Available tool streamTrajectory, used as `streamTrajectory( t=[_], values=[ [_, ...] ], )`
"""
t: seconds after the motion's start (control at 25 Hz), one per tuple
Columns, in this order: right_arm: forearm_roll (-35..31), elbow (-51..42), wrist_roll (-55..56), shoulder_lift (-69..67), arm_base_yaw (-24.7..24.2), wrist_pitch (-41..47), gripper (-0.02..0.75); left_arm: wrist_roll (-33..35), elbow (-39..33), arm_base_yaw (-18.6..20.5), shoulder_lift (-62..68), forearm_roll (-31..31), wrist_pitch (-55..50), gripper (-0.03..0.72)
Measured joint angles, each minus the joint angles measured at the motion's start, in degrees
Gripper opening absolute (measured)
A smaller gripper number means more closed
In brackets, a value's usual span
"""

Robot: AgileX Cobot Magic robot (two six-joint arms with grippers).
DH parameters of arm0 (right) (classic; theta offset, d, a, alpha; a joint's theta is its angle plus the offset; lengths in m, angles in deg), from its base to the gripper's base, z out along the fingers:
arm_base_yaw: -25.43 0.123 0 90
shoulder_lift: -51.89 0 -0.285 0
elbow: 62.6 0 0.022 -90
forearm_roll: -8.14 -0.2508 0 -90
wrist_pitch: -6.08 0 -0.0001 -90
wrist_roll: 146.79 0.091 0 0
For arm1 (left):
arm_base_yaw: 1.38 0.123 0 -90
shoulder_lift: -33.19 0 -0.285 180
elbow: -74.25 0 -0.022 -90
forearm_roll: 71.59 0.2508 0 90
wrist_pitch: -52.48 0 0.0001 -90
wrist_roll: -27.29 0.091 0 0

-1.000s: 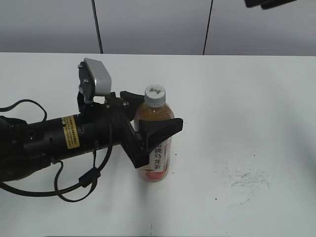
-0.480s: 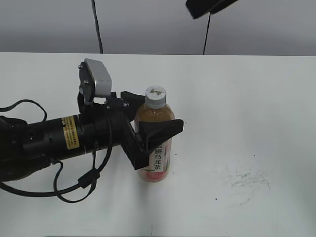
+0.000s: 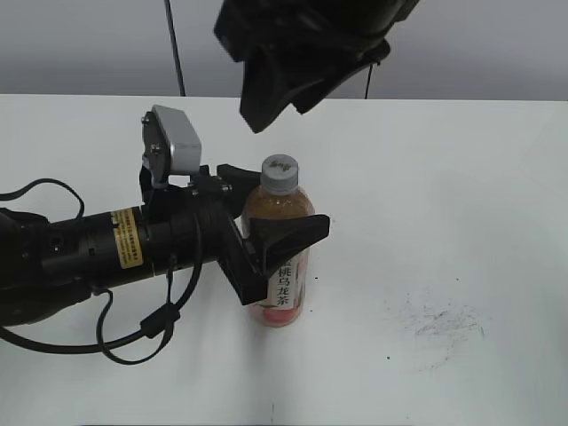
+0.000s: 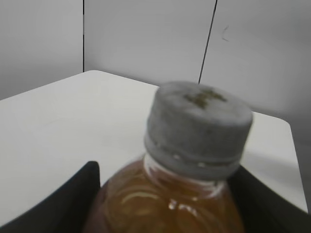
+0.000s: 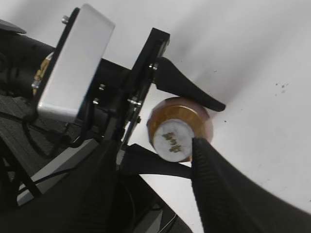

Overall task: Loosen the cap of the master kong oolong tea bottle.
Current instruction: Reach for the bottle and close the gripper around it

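The cap (image 3: 281, 172) is a small grey-white screw cap with a faint dark mark on top. It sits on the neck of the bottle (image 3: 279, 266), which stands upright on the white bench (image 3: 461, 195), left of centre and toward the near edge. The bottle holds amber tea and carries a pink-and-white label with black Chinese characters.

In the left wrist view the cap (image 4: 198, 124) fills the middle of the frame, with the amber shoulder of the bottle (image 4: 165, 204) below it and a dark finger at each lower corner.

The left gripper (image 3: 266, 226) reaches in from the left, level with the bottle's shoulder. Its two black fingers (image 3: 293, 235) are clenched on the bottle body, one on the far side and one on the near side, below the cap. A silver camera box (image 3: 175, 140) is mounted on its wrist.

The right gripper (image 3: 266, 98) hangs above the bench, above and slightly left of the cap and clear of it. In the right wrist view its two dark fingers (image 5: 218, 184) are spread apart and grasp nothing; the cap (image 5: 173, 141) shows between them, a little way below. A patch of grey scuff marks (image 3: 439, 324) lies on the bench, right of the bottle.
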Motion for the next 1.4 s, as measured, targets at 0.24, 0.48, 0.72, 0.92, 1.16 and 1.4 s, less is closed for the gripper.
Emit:
streamTrajectory(
  t=[0.24, 0.48, 0.72, 0.92, 1.16, 1.4],
  values=[
    [0.6, 0.0, 7.7, -0.3, 2.3, 0.1, 0.437, 0.0, 0.0, 0.0, 0.0, 0.0, 0.0, 0.451],
    [4.2, 0.0, 9.9, -1.8, 2.3, 0.1, 0.440, 0.0, 0.0, 0.0, 0.0, 0.0, 0.0, 0.451],
    [2.8, 0.0, 10.2, -3.8, 2.3, 0.1, 0.440, 0.0, 0.0, 0.0, 0.0, -0.1, -0.1, 0.451],
    [0.8, -1.2, 10.2, -4.3, 2.3, 0.1, 0.441, 0.0, 0.0, 0.0, 0.0, -0.1, -0.1, 0.451],
    [2.8, -3.2, 10.7, -4.2, 2.3, 0.1, 0.441, 0.0, 0.0, 0.0, 0.0, -0.1, -0.1, 0.450],
    [4.8, -3.2, 11.0, -4.2, 2.3, 0.2, 0.441, 0.0, 0.0, 0.0, 0.0, -0.1, -0.1, 0.450]
  ],
)
